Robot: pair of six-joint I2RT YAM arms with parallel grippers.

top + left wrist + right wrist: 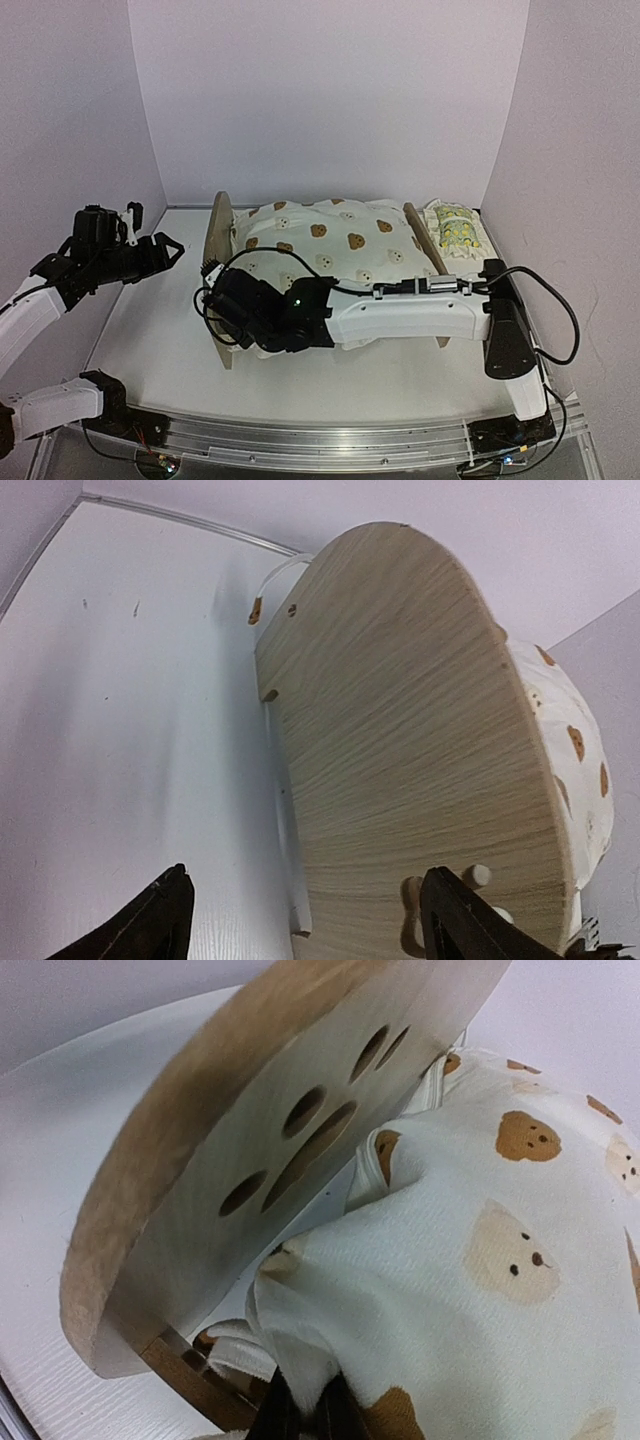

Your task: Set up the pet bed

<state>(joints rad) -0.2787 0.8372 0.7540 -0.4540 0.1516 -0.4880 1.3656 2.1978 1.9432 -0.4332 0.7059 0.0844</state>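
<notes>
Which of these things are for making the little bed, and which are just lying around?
For the job:
- pet bed
- bear cushion, lying in the bed and pinched by the right arm's jaws

Just lying about:
- lemon pillow, outside the bed's right end board, with nothing touching it

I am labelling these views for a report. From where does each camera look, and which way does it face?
Top external: above and behind the arm bases, facing down at the pet bed and cushion; both arms show.
Left wrist: on the left arm, facing the bed's end board; open left gripper shows.
Right wrist: on the right arm, close to the cushion; right gripper shut on it.
Shared: all three show bed and cushion.
</notes>
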